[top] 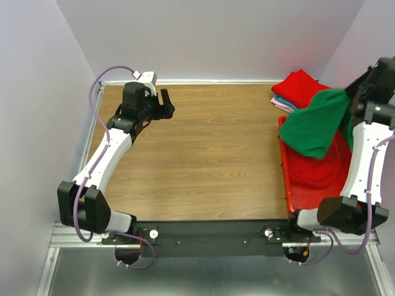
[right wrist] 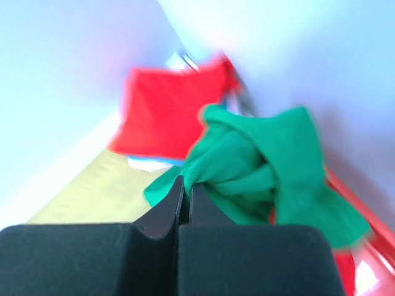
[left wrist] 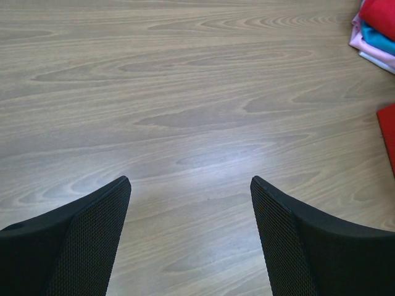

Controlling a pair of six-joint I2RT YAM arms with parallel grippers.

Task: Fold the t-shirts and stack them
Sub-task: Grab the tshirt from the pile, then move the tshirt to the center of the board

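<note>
Top external: right tool clenched on green t-shirt above red bin; left tool released.

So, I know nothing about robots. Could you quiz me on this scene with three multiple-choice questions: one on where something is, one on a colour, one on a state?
1. Where is the green t-shirt?
A. hanging above the red bin
B. flat in the middle of the table
C. under the left arm

2. Which colour tops the shirt pile at the far right?
A. blue
B. red
C. yellow

3. How is the left gripper?
A. shut on a shirt
B. open and empty
C. shut on nothing

Answers:
1 A: the right gripper pinches it, and it hangs over the bin.
2 B: red lies over blue and pink.
3 B: its fingers stand wide apart with nothing between them.
</note>
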